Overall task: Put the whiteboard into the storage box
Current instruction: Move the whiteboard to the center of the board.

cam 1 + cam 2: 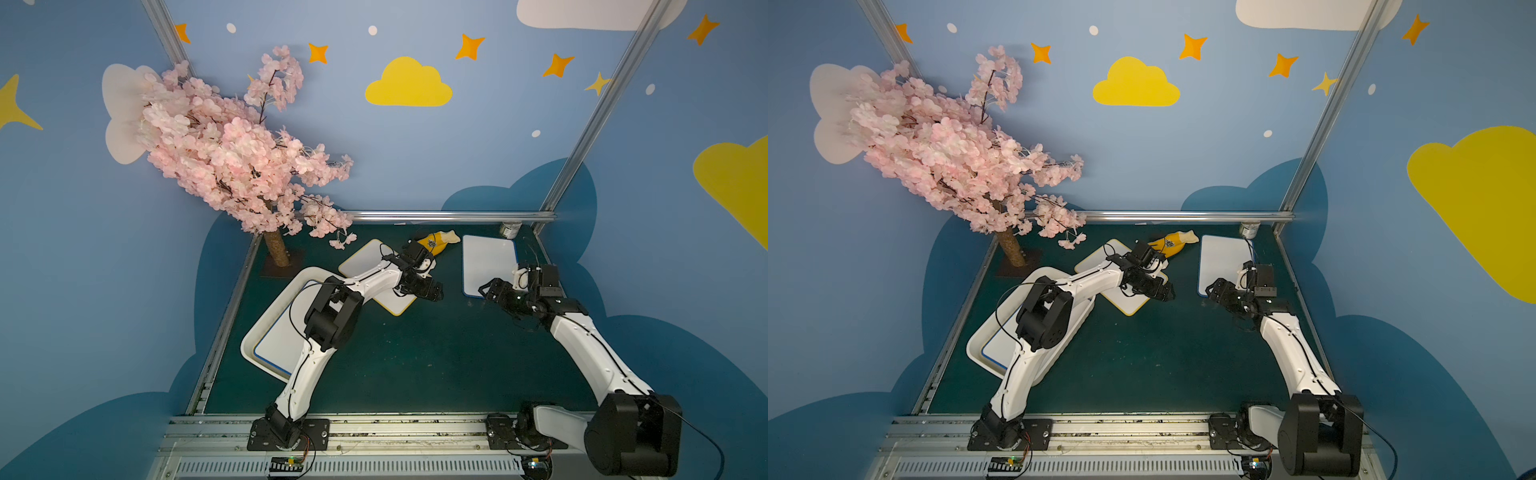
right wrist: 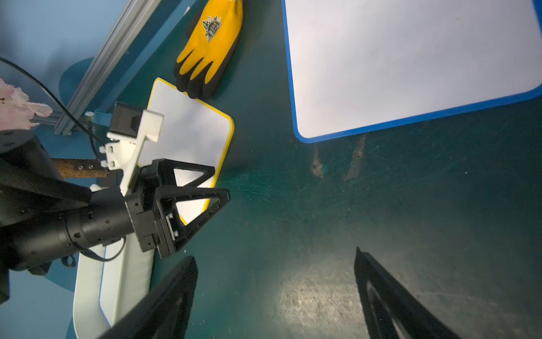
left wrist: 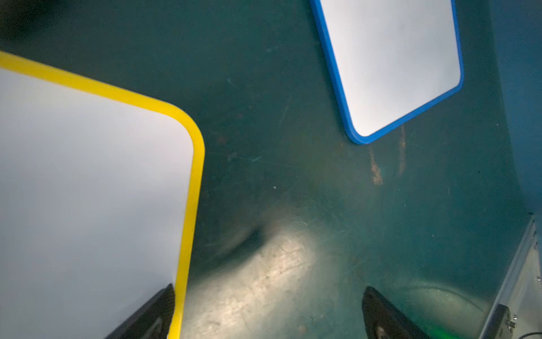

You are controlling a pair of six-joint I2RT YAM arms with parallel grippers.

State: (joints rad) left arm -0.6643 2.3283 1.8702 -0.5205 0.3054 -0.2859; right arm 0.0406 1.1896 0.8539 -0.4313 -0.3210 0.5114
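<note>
A yellow-framed whiteboard (image 1: pixel 363 257) (image 1: pixel 1100 257) lies flat mid-table. My left gripper (image 1: pixel 434 291) (image 3: pixel 269 287) hovers open at its near corner, one finger above the yellow frame (image 3: pixel 187 205), the other over bare mat. A blue-framed whiteboard (image 1: pixel 488 262) (image 2: pixel 410 58) lies at the back right. My right gripper (image 1: pixel 487 291) (image 2: pixel 274 254) stands open and empty over the mat just before its near edge. The white storage box (image 1: pixel 274 299) (image 1: pixel 1000 307) sits at the left under my left arm, with another blue-framed whiteboard (image 1: pixel 278 345) inside.
A yellow work glove (image 1: pixel 434 243) (image 2: pixel 211 50) lies at the back between the two loose boards. A pink blossom tree (image 1: pixel 232 153) stands in the back left corner. A small tin (image 1: pixel 510 228) sits by the back rail. Metal rails edge the green mat.
</note>
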